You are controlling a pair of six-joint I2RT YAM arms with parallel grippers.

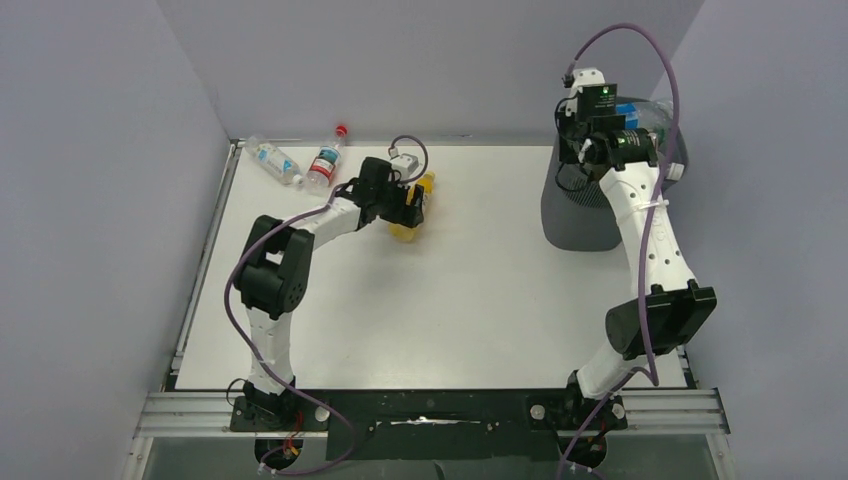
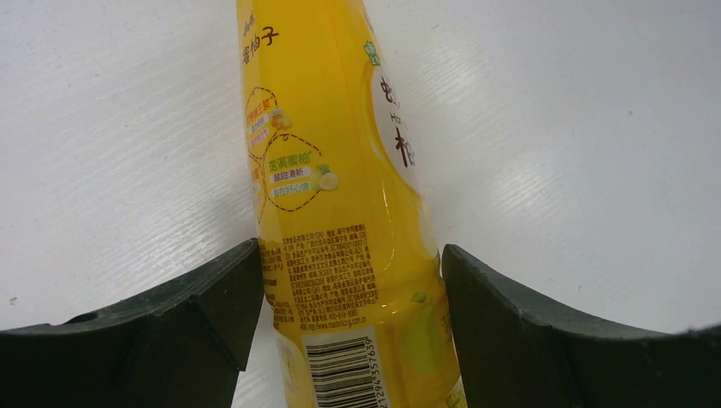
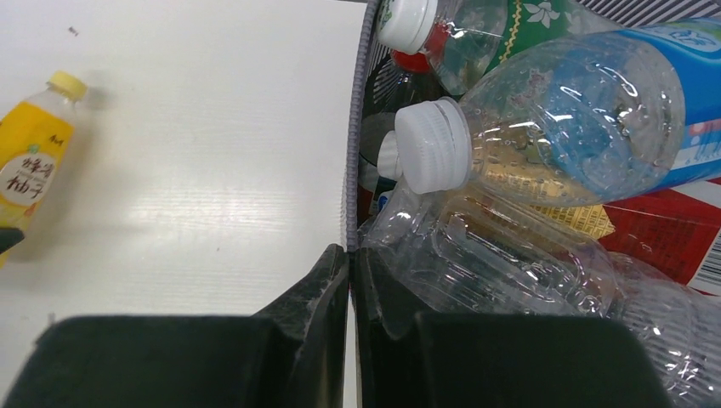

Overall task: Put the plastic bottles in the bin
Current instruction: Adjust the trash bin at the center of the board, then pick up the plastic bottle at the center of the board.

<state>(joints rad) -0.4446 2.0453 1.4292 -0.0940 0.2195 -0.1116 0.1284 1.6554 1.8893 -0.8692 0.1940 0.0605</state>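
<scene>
Care matters: my left gripper (image 2: pixel 349 251) squeezes the yellow bottle (image 2: pixel 332 127) lying on the table (image 1: pixel 480 300), well apart from the bin (image 1: pixel 575 215), so I should lift slowly, hold tight, and dodge my right gripper (image 3: pixel 350 253), pinched together at the rim.

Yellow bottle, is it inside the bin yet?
No, the yellow bottle lies on the white table, well apart from the dark grey bin.
</scene>
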